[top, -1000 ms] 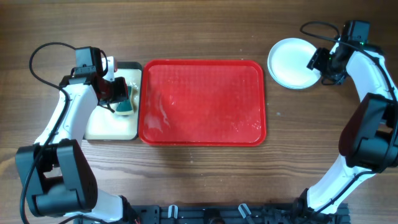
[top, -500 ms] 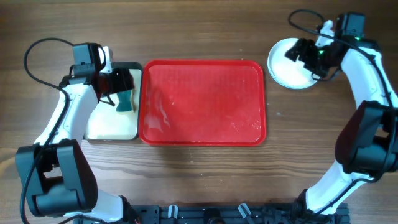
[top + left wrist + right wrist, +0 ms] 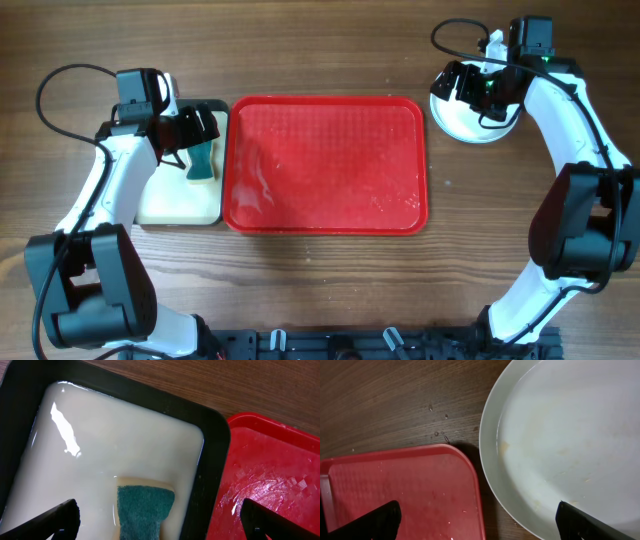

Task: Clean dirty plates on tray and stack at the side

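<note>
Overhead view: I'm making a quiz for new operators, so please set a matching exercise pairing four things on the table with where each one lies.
Things:
1. red rectangular plastic tray
2. white round glossy plate
3. green-topped sponge
4. small black-rimmed tray with cream inside

Places:
A. lying inside the black-rimmed tray
B. on the wooden table, past the red tray's far right corner
C. mid-table, holding no dishes
D. beside the red tray's left edge

Pairs: 1-C, 2-B, 3-A, 4-D
</note>
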Robot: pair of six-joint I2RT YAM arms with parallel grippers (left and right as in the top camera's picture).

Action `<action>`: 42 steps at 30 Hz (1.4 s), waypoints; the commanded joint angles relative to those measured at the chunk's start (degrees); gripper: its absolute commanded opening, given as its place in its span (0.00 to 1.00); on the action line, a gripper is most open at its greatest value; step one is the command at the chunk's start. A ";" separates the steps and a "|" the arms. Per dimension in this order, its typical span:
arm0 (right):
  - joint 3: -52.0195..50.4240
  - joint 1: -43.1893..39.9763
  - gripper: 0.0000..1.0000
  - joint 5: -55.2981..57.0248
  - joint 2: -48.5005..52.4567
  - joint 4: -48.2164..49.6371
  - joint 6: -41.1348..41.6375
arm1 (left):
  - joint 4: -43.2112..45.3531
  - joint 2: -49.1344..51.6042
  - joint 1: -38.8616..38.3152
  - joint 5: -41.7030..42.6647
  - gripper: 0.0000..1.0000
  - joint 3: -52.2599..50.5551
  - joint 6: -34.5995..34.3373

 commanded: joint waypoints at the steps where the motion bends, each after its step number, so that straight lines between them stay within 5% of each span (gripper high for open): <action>1: 0.59 -0.09 1.00 0.61 -1.18 0.22 -0.98 | 0.13 0.15 -0.20 0.44 1.00 -0.09 -0.52; 30: 0.59 -0.07 1.00 0.61 -1.70 0.20 -0.96 | 0.13 0.15 -0.17 0.44 1.00 -0.09 -0.52; 42: 0.59 -0.07 1.00 0.61 -28.13 0.17 -0.96 | 0.13 0.15 -0.17 0.44 1.00 -0.09 -0.52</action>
